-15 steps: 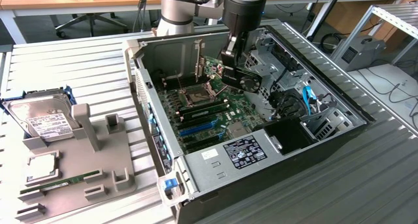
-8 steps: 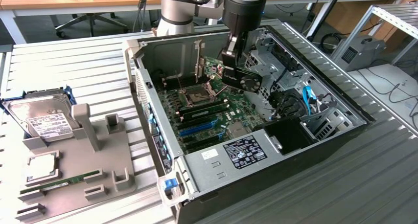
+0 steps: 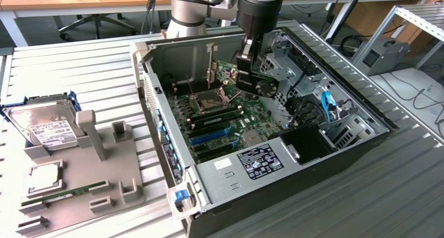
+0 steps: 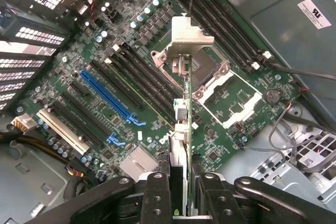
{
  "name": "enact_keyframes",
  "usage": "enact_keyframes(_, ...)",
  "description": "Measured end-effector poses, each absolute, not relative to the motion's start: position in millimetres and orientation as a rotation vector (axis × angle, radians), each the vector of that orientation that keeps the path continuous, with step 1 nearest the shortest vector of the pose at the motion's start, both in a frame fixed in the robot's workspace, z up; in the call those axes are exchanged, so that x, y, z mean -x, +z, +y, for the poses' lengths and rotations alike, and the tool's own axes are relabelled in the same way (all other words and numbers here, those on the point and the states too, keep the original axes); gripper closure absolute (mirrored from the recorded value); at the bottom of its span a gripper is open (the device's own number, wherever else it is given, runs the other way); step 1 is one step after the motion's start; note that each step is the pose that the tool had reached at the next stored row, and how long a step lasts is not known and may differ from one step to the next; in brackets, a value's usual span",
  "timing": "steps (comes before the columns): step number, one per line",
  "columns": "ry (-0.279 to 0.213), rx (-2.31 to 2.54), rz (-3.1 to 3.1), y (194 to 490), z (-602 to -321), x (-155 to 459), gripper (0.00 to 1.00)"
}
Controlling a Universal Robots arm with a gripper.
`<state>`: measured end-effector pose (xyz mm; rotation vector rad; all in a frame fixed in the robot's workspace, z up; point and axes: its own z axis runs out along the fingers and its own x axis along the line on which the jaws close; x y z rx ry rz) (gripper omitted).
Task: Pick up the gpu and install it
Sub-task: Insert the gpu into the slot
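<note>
The gpu hangs on edge inside the open computer case, above the motherboard. Its silver end bracket points toward the case's rear wall and its black round fan faces the drive bays. My gripper is shut on the card's upper edge. In the wrist view I look straight down the gpu edge-on, with its bracket farthest from me, over the CPU socket area. My gripper clamps it, one black finger on each side.
A long blue expansion slot and black slots lie beside the card's line. The black power supply and drive cage crowd the case's far side. A grey holder at the exterior view's left carries a hard drive and a memory stick.
</note>
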<state>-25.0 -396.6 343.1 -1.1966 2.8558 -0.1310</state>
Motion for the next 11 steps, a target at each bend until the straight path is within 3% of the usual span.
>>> enact_keyframes(11,-0.136,1.238,2.838,343.0,-396.6,25.0,0.74)
